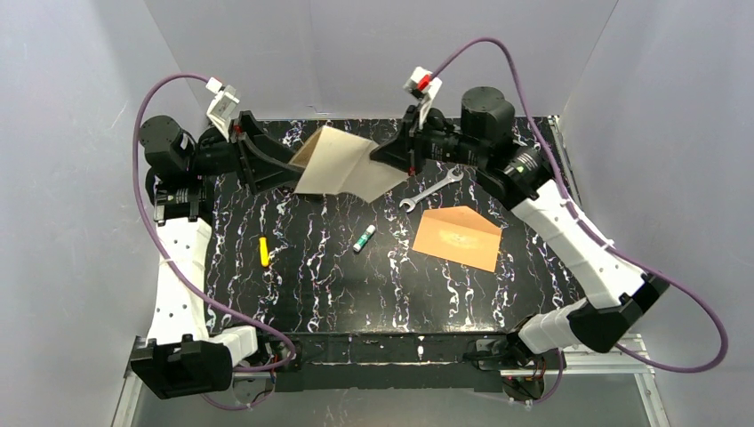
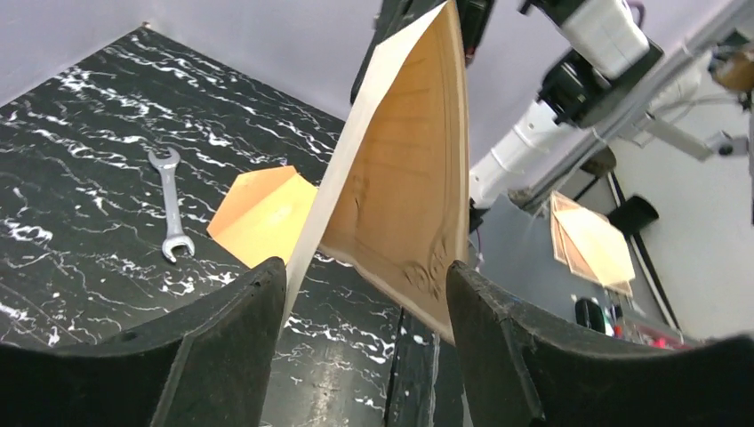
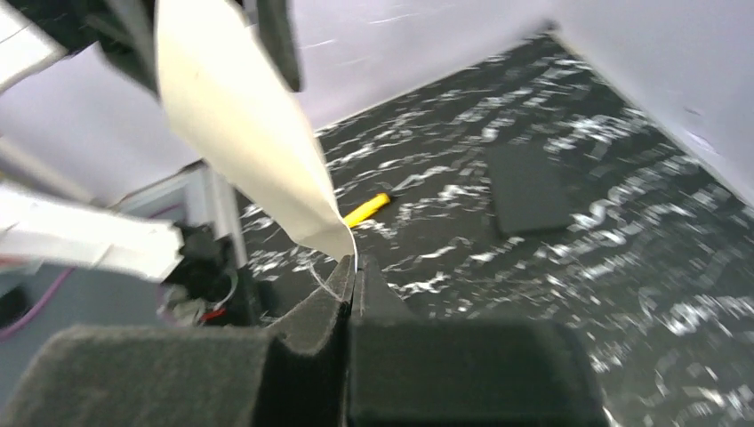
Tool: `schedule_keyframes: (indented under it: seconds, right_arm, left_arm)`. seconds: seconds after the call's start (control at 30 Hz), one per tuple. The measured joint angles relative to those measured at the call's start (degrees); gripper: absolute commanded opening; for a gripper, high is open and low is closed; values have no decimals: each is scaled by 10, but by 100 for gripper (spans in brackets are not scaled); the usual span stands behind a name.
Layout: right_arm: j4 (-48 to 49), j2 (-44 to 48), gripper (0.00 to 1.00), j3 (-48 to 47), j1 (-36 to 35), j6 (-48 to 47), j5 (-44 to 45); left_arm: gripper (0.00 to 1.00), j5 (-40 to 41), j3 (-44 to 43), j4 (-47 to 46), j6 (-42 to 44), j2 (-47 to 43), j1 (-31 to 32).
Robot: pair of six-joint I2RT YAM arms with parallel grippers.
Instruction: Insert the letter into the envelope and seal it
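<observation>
The cream letter (image 1: pixel 342 165) hangs folded in the air over the back of the table, between my two grippers. My right gripper (image 1: pixel 384 160) is shut on its right corner; in the right wrist view the sheet (image 3: pixel 240 116) rises from the pinched fingertips (image 3: pixel 354 264). My left gripper (image 1: pixel 289 165) is open at the letter's left side. In the left wrist view the bordered sheet (image 2: pixel 405 169) stands between the spread fingers (image 2: pixel 240 320), its pale edge close by the left one. The orange-brown envelope (image 1: pixel 458 236) lies flat on the table at the right, flap pointing back.
A silver wrench (image 1: pixel 431 189) lies just behind the envelope. A small white-and-green tube (image 1: pixel 364 238) and a yellow-handled screwdriver (image 1: pixel 264 251) lie mid-table. A flat black rectangle (image 3: pixel 527 187) rests on the marbled top. Grey walls enclose three sides.
</observation>
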State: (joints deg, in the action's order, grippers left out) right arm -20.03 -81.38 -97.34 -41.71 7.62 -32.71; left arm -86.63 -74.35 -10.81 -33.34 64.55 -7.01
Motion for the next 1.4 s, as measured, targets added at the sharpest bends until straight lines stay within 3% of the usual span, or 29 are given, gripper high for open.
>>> schedule_keyframes:
  seconds: [0.1, 0.2, 0.3, 0.47, 0.63, 0.8, 1.03, 1.4]
  right_arm:
    - [-3, 30, 1, 28, 9, 17, 109]
    - [-21, 40, 1, 31, 12, 35, 226]
    - [-41, 40, 1, 35, 14, 42, 281]
    - [-40, 40, 1, 67, 16, 31, 188]
    - [-11, 39, 1, 90, 15, 34, 66]
    - [37, 33, 1, 89, 15, 49, -41]
    - [36, 1, 1, 46, 15, 45, -120]
    - [35, -4, 1, 11, 15, 49, -157]
  left_arm:
    - [69, 45, 4, 31, 23, 6, -2]
    - [72, 124, -27, 132, 94, 8, 0]
    - [73, 205, -59, 190, 134, 7, 4]
    - [78, 274, -57, 199, 141, 2, 55]
    - [81, 290, -20, 199, 162, -7, 164]
    - [81, 287, 8, 198, 179, -13, 210]
    - [65, 231, 1, 171, 182, 6, 229]
    - [36, 169, 0, 205, 207, 15, 229]
